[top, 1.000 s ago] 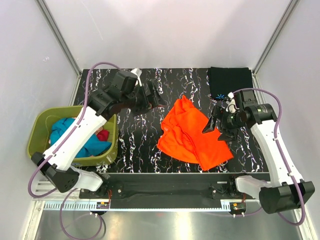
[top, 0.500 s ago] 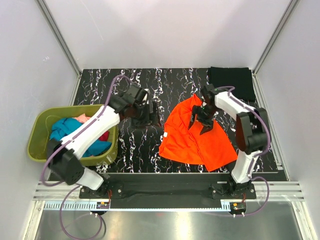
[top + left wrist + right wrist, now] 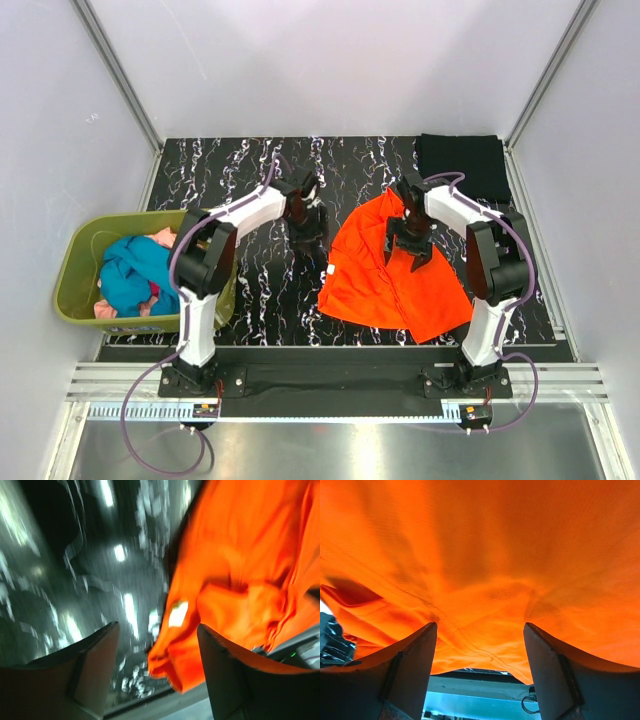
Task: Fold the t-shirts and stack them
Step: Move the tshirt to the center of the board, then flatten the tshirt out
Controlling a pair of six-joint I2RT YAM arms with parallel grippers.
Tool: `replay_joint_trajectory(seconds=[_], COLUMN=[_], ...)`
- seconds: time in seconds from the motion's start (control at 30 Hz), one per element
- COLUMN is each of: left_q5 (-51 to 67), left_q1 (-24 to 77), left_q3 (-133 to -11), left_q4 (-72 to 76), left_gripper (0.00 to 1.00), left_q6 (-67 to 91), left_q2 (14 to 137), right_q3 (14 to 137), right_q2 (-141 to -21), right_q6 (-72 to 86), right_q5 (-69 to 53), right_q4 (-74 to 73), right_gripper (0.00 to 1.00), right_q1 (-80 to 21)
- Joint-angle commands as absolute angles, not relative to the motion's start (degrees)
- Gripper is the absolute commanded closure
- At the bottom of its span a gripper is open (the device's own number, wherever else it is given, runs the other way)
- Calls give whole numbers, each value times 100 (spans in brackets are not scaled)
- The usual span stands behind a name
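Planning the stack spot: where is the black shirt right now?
Top view: the black t-shirt lies at the table's far right corner, just beyond the right claw and the orange t-shirt.

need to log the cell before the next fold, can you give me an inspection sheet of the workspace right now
surface: black marbled table, no spills seen
job's things: orange t-shirt crumpled right of centre; black t-shirt folded at the far right corner; teal shirt with pink and red cloth in the basket
clutter: olive-green basket at the table's left side; nothing else seen
grippers: left arm jaws open beside the orange t-shirt's left edge; right arm jaws open over the orange t-shirt; nothing held
cables: purple cables along both arms, loose loop at the left base
surroundings: white walls, metal rail at the near edge
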State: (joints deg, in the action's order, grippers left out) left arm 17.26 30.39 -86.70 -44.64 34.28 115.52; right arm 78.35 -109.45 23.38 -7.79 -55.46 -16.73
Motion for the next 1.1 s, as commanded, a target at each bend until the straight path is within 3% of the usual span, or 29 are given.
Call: replay_joint_trajectory(seconds=[0.0, 0.2, 0.3, 0.43, 0.47, 0.6, 0.77, 0.83, 0.93, 1.07], left_q5=[2143, 2777, 2882, 2935, 2944, 2708, 2593, 2549, 2470, 2119], left_q1=[2936, 2962, 2979, 2979, 2979, 2971, 2962, 2962, 2962, 2927], left_q3=[-9263, -9491, -9781, -9826, -9817, -9598, -9431, -9361, -9246, -9009], left_q4=[-3780, -3120, -3331, -3471, -3506, -3533, -3665, -3674, -3691, -3832], left_gripper=[36, 39, 45, 60, 68, 76, 84, 88, 93, 98], left_q6=[3375, 3814, 3797, 3762, 3718, 3534, 3384, 3358, 3349, 3287], left_q2=[11970, 12602, 12989, 13131, 13113, 12806, 12472, 12376, 12121, 11673], right_q3=[7726, 8076, 8340, 8393, 8411, 8560, 8868, 8868, 8710, 8684], right_q2=[-10626, -10880, -11188, -11145, -11136, -11223, -11733, -11829, -11708, -11006], right_q6=[2180, 2144, 2005, 1995, 1969, 1881, 1854, 1925, 2013, 2048], right_q5=[-879, -1037, -923, -818, -800, -878, -309, 174, 754, 1011], right_q4=[-5379, -5326, -5537, -5502, -5502, -5432, -5686, -5748, -5731, -5853], right_gripper=[23, 26, 33, 34, 32, 24, 28, 44, 95, 96], right_q1=[-1670, -1714, -1749, -1819, -1889, -2091, -2399, -2408, -2417, -2417])
